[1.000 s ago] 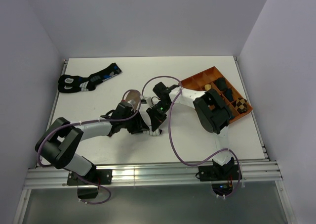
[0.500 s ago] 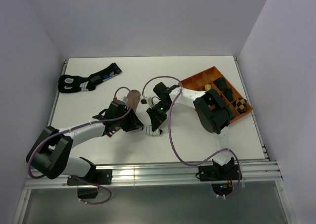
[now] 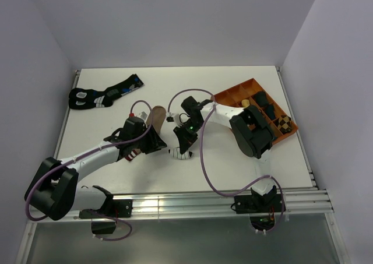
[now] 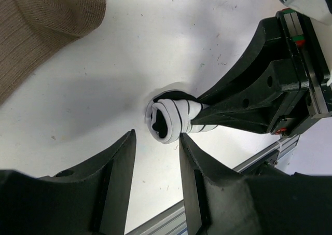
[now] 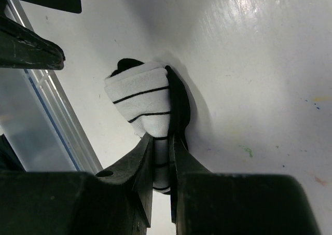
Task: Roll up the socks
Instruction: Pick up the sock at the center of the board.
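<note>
Left arm (image 3: pixel 93 154) withdrew; white sock (image 5: pixel 142 97) sits pinched in right end effector (image 5: pixel 162 139).

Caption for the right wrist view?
Right pincer shut on the rolled white black-striped sock on the white table.

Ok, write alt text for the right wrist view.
The right pincer is clamped on a rolled white sock with thin black stripes, lying on the white table. A metal rail runs along the table's edge at left.
</note>
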You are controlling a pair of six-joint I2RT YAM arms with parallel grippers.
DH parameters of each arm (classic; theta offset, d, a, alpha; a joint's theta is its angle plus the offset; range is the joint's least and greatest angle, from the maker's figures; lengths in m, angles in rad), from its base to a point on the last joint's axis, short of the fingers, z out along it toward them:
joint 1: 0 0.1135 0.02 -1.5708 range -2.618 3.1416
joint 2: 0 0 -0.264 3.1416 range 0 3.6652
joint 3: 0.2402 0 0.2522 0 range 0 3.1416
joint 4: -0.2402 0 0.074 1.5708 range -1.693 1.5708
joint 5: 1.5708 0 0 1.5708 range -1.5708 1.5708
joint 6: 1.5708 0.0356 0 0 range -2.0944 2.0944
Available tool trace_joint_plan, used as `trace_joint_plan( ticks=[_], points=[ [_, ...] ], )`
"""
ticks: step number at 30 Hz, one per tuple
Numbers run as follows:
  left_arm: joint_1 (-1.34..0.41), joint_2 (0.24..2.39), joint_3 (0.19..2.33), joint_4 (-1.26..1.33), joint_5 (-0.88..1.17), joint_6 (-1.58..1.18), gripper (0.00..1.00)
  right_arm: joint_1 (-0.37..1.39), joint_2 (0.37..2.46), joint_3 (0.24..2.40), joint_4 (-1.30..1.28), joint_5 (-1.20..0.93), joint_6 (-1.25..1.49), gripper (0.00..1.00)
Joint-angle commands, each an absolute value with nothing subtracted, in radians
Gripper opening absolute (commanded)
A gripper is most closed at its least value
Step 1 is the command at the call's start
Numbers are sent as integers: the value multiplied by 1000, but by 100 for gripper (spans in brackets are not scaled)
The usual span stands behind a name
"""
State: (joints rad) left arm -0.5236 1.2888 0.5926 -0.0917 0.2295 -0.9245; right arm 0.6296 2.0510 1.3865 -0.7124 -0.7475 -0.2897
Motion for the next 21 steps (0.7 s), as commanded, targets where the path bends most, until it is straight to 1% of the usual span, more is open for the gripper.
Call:
trace_joint_plan(
  ticks=[1, 21],
  points=[
    [-520, 1256, 592, -84, 227, -907, 44, 615, 2002, 1410, -730, -690, -324, 0],
    [-518, 1239, 584, -69, 253, -910, 44, 557, 1942, 1503, -792, -718, -325, 0]
  ],
)
